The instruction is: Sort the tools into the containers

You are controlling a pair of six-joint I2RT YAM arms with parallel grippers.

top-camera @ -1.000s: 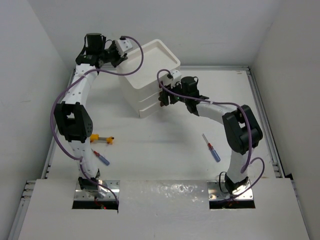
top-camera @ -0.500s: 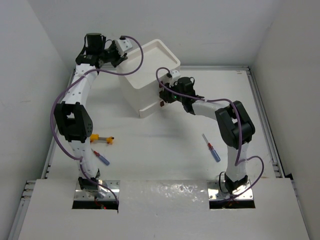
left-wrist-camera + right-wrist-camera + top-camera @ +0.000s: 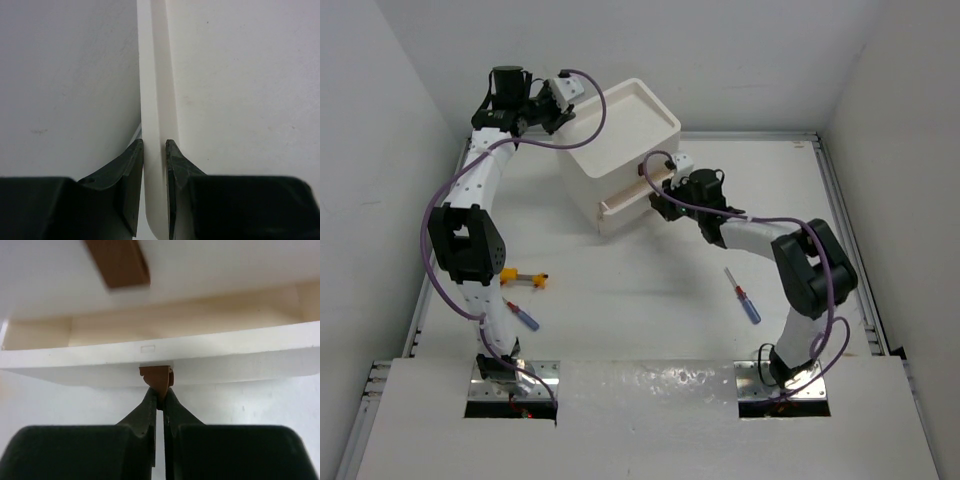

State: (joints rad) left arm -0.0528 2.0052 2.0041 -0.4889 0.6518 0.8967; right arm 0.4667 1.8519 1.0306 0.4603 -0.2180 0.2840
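The containers are drawers in a white cube unit [image 3: 620, 140] at the back of the table. My left gripper [image 3: 563, 108] [image 3: 154, 145] is shut on the unit's raised top rim [image 3: 155, 90]. At the unit's front, my right gripper [image 3: 657, 198] [image 3: 160, 392] is shut on the dark-red handle [image 3: 156, 376] of a drawer [image 3: 225, 352] [image 3: 623, 203] that stands partly pulled out. Its inside looks bare where it shows. The handle of the drawer above [image 3: 117, 262] is in view. On the table lie a yellow-orange tool like a small clamp and two blue-handled screwdrivers [image 3: 525, 318] [image 3: 748, 303].
White walls close the table in at the back and on both sides. A metal rail [image 3: 850, 250] runs along the right edge. The yellow-orange tool and one blue screwdriver lie close to the left arm's lower link [image 3: 480, 290]. The other blue one lies beside the right arm.
My right gripper has closed on the drawer handle and drawn the drawer partly out of the unit, towards the right. The left gripper has stayed on the rim.
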